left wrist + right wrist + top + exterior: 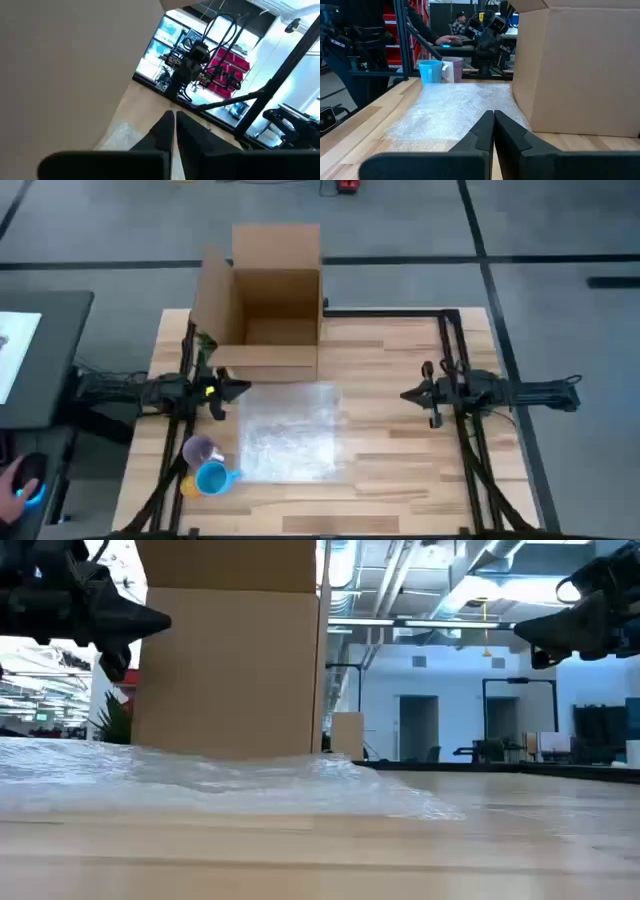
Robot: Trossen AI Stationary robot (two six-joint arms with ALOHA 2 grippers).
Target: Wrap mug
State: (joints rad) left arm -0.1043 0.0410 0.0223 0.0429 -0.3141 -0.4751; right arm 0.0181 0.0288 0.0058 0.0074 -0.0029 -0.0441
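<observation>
From above, the bubble wrap (288, 432) lies flat mid-worktop (390, 450) with bare wood to its right. The blue mug (212, 478) and pink mug (200, 449) sit by its left edge, and the open cardboard box (268, 305) crowds the far side. Low down, the box blocks the left. In both wrist views, the left gripper (174, 131) and right gripper (493, 129) have their fingers pressed together, holding nothing.

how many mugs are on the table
3: an orange mug and a blue mug at the table's near left corner, and a pale purple mug just behind them, beside the bubble wrap.
</observation>
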